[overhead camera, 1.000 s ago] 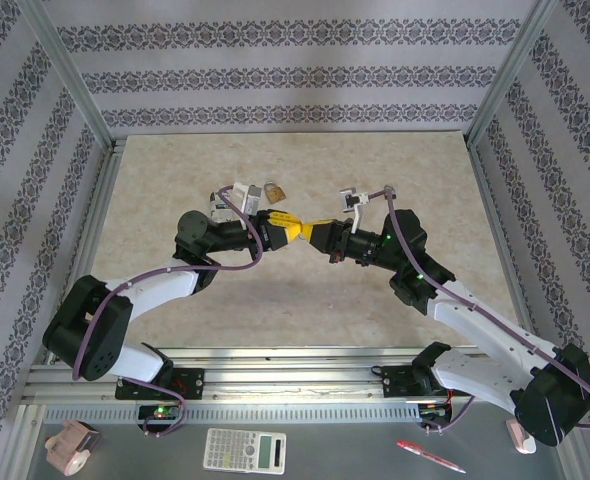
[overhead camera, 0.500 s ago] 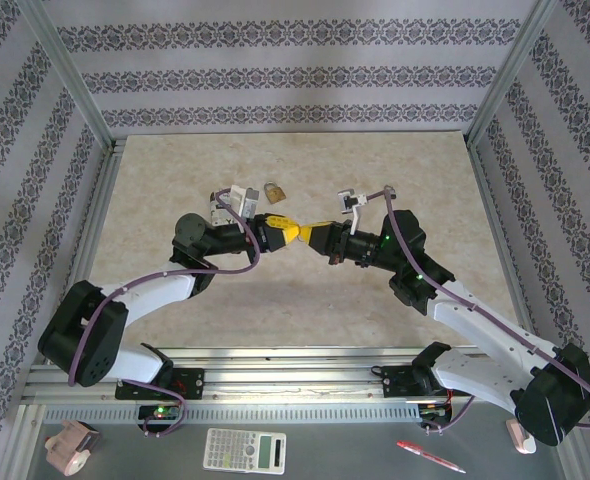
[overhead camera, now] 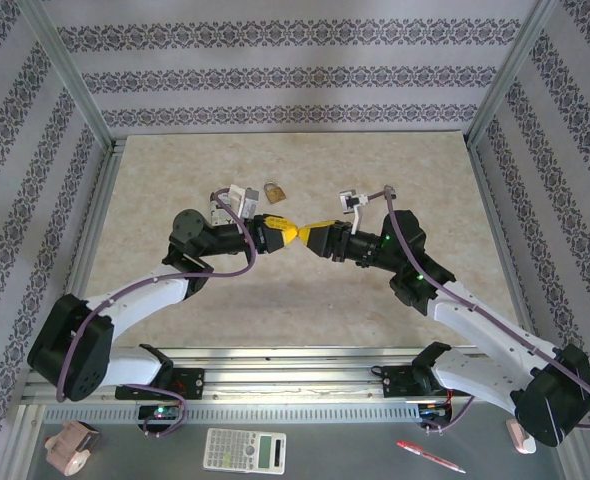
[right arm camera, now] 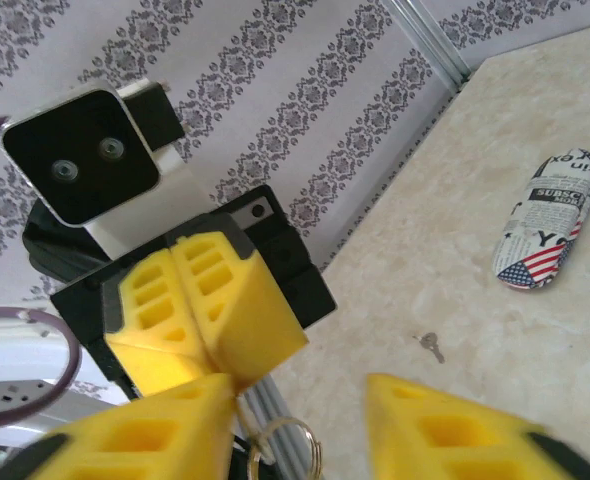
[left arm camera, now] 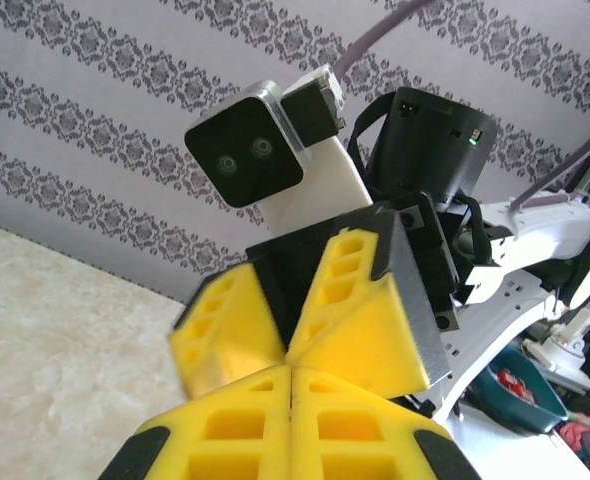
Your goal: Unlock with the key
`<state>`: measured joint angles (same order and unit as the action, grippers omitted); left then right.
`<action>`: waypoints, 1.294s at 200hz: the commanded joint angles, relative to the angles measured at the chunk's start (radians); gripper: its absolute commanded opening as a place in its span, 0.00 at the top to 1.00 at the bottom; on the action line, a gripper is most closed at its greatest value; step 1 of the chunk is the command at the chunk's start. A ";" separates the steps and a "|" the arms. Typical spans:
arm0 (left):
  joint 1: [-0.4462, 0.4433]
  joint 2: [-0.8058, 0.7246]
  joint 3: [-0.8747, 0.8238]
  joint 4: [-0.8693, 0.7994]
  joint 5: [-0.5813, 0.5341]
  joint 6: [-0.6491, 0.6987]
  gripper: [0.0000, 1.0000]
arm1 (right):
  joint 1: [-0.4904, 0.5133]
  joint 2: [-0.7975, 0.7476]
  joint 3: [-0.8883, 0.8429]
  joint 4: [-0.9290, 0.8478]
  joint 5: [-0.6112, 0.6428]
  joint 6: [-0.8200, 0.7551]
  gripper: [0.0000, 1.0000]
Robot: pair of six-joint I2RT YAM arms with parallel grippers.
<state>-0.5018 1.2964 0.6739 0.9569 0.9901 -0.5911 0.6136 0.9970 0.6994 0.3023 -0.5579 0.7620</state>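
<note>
yellow left pincer point(left arm camera: 290, 380) closed tight, right pincer point(right arm camera: 300, 395) partly parted, facing it

My overhead view: fixed above and behind arm bases, looks down and forward across tabletop point(overhead camera: 375, 160) to back wall point(overhead camera: 295, 70), far enough to take in both arms. Left wrist view: close, faces right fingers point(left arm camera: 355, 310) and right wrist camera point(left arm camera: 245, 155). Right wrist view: close, faces left fingers point(right arm camera: 205, 300) and left wrist camera point(right arm camera: 80, 155). I get the spot where fingers meet in all three.
</note>
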 commanded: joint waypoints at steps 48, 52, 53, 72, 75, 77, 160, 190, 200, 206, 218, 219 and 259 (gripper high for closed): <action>0.006 -0.103 0.128 -0.625 -0.016 0.286 1.00 | -0.061 -0.120 -0.066 0.070 -0.054 -0.021 0.35; 0.006 -0.108 0.136 -0.654 -0.016 0.300 1.00 | -0.060 -0.117 -0.070 0.083 -0.080 -0.025 0.35; 0.006 -0.108 0.138 -0.661 -0.015 0.305 1.00 | -0.061 -0.116 -0.070 0.085 -0.086 -0.026 0.35; 0.006 -0.115 0.191 -0.800 -0.004 0.369 1.00 | -0.056 -0.090 -0.070 0.096 -0.176 -0.061 0.36; 0.006 -0.114 0.201 -0.822 -0.001 0.378 1.00 | -0.054 -0.086 -0.072 0.099 -0.186 -0.067 0.36; 0.006 -0.114 0.207 -0.834 0.000 0.385 1.00 | -0.054 -0.083 -0.073 0.101 -0.192 -0.070 0.36; 0.005 -0.093 0.383 -1.193 0.009 0.574 1.00 | -0.044 -0.026 -0.147 0.244 -0.314 -0.200 0.36; 0.002 -0.087 0.393 -1.191 0.018 0.573 1.00 | -0.040 -0.005 -0.141 0.260 -0.311 -0.225 0.36; 0.000 -0.085 0.394 -1.190 0.022 0.573 1.00 | -0.038 0.005 -0.138 0.258 -0.306 -0.240 0.37; 0.000 -0.083 0.396 -1.190 0.025 0.572 1.00 | -0.037 0.014 -0.134 0.258 -0.309 -0.246 0.37; -0.002 -0.083 0.398 -1.192 0.028 0.573 1.00 | -0.035 0.034 -0.124 0.252 -0.310 -0.260 0.37; -0.002 -0.084 0.398 -1.192 0.029 0.573 1.00 | -0.035 0.035 -0.123 0.252 -0.310 -0.261 0.37; -0.004 -0.089 0.393 -1.193 0.036 0.573 1.00 | -0.036 0.097 -0.084 0.268 -0.312 -0.283 0.38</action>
<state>-0.5022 1.2072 1.0397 -0.2146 0.9947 -0.0433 0.5720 1.0702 0.5610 0.5175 -0.8440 0.5228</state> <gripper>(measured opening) 0.046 0.621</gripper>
